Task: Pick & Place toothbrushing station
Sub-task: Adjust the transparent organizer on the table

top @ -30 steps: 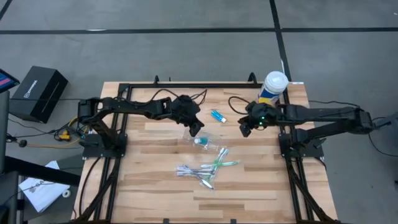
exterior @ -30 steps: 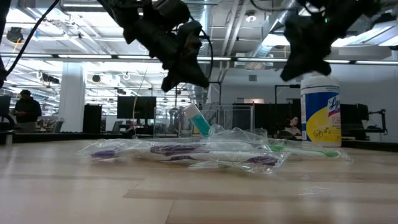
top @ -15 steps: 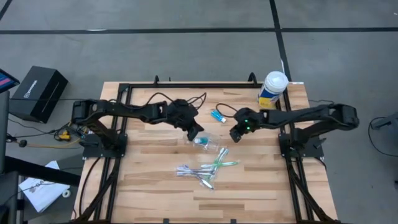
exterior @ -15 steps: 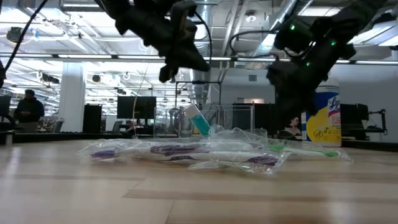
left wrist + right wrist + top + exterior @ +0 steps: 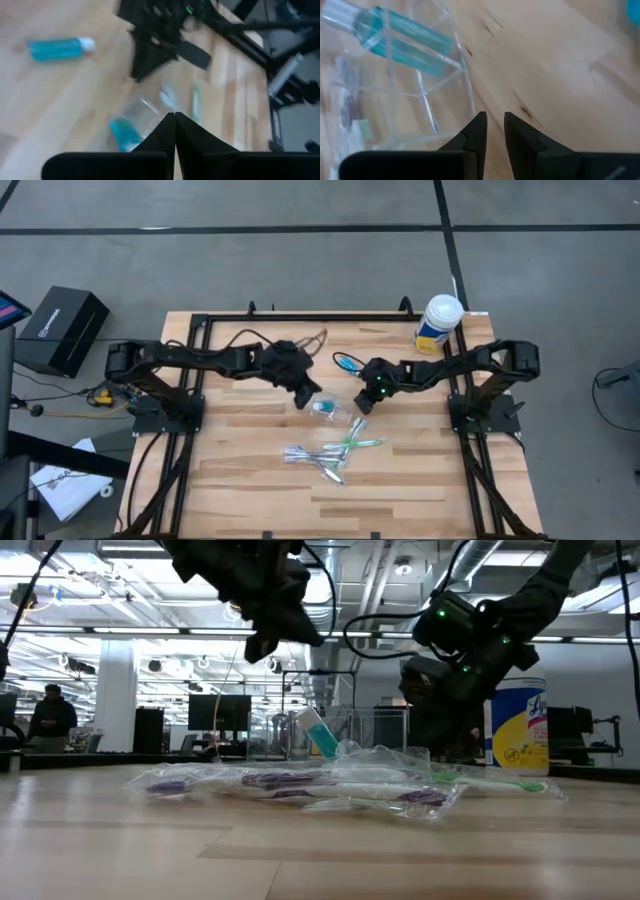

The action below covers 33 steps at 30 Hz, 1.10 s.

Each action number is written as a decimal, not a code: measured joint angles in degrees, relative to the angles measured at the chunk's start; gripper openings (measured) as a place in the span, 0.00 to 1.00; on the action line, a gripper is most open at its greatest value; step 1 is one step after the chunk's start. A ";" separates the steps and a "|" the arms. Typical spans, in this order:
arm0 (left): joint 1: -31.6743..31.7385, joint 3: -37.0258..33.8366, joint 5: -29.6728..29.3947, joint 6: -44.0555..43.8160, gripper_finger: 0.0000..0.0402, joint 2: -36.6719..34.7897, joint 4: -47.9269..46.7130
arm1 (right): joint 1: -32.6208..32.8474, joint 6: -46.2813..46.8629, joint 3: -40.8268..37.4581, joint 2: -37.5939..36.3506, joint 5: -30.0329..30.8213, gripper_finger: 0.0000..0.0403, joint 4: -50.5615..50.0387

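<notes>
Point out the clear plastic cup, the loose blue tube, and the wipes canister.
clear plastic cup (image 5: 427,95): right wrist view, its clear side wall.
loose blue tube (image 5: 56,49): left wrist view, mid-body.
wipes canister (image 5: 442,310): high view, its white lid.

Cup: we are seeing a clear plastic cup (image 5: 330,410) lying tipped, a blue tube (image 5: 405,42) inside.
Second tube (image 5: 348,364): lying apart, on bare wood.
Toothbrushes (image 5: 330,452): lying scattered, green and purple-white.
</notes>
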 joint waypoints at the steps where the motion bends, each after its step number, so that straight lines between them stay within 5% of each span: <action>1: -0.37 -0.06 0.37 0.04 0.00 0.30 -1.83 | -0.08 -0.35 0.33 0.00 -0.10 0.15 -0.29; 33: 0.66 -0.04 10.52 3.22 0.00 7.29 -6.47 | -1.47 -1.16 4.17 -0.02 -3.20 0.15 2.59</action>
